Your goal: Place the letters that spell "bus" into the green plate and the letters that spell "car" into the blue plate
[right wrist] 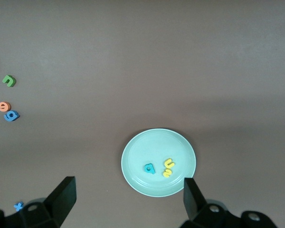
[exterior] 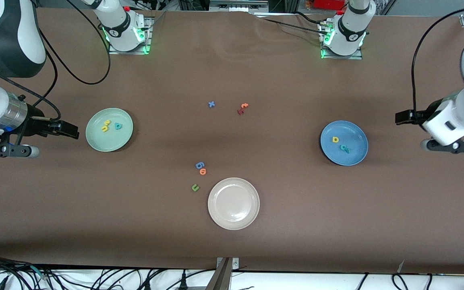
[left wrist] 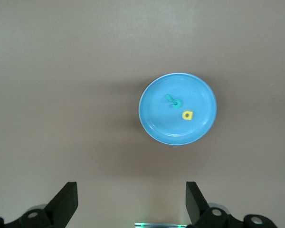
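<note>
both claws wide and empty, letters sorted onto two plates.

my left gripper (left wrist: 130,202) hangs over the brown table (exterior: 232,241) at the left arm's edge, just beside the round medium-blue plate (exterior: 357,155), which holds the yellow foam "a" (exterior: 335,139) and teal foam "c" and "r" (exterior: 344,148). my right gripper (right wrist: 128,202) hangs at the right arm's edge beside the round mint-green plate (exterior: 99,141), holding yellow foam "u" and "s" (exterior: 106,126) and teal foam "b" (exterior: 118,126). a cream-white plate (exterior: 216,215) sits near the front edge.
</note>
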